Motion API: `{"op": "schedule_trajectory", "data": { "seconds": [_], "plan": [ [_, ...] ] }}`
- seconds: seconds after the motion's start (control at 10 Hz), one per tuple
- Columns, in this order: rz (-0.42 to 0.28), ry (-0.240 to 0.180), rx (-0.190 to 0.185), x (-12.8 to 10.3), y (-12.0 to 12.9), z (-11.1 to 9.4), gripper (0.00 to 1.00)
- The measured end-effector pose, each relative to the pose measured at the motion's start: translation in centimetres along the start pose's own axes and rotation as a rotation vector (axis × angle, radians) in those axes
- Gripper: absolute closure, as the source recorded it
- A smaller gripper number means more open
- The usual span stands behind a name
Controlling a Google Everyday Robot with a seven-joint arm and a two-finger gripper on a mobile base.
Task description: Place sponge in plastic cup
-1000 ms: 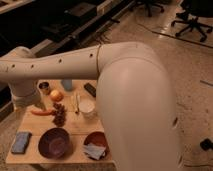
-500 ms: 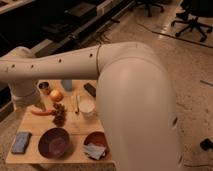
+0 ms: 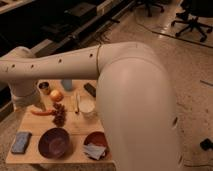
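Dim warm light, gripper hidden behind arm [image 3: 60, 62]

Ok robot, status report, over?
Gripper out of sight, past the arm bend. Sponge flat on table front-left corner. Bluish cup at back; grapes between.

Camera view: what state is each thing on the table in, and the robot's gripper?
sponge: flat on the table, outside any cup.
plastic cup: upright, far side.
white cup: upright.
purple bowl: upright, empty.
red bowl: upright, pale item inside.
gripper: out of sight, beyond the arm at the table's left edge.
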Motion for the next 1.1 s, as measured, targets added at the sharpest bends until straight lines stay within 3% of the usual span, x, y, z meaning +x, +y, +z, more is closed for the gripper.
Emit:
{"op": "schedule_trajectory", "data": {
  "seconds": [0.8, 1.1],
  "plan": [
    [-0.018, -0.011, -0.005, -0.6, 0.8, 0.4, 0.35],
    [-0.048, 0.010, -0.017, -0.6, 1.6, 1.8, 0.35]
  ]
}}
